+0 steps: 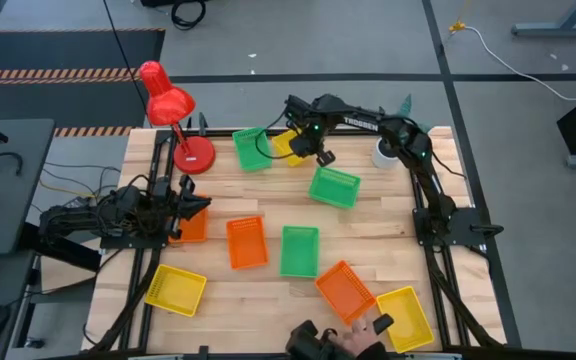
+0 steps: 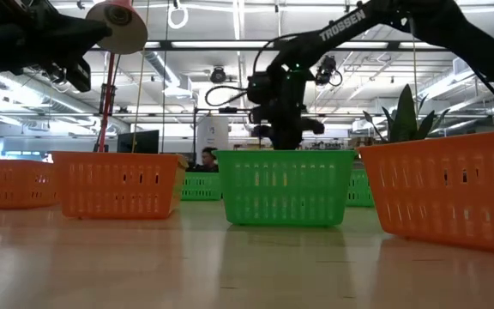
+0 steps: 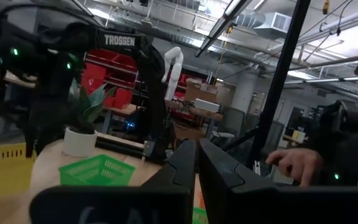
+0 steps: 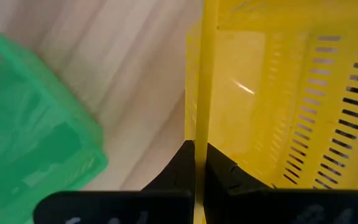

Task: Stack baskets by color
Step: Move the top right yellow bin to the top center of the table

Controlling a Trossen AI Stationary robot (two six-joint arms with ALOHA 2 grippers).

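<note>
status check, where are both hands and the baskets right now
Right hand shut on yellow basket rim, far side by a green basket. Left hand shut, empty, at left edge by an orange basket. Nothing stacked yet. A person's hand at near edge.

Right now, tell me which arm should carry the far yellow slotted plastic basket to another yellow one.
Right. The right gripper is already shut on the rim of the far yellow slotted plastic basket. The left gripper sits shut at the table's left edge over an orange basket, holding nothing visible.
</note>
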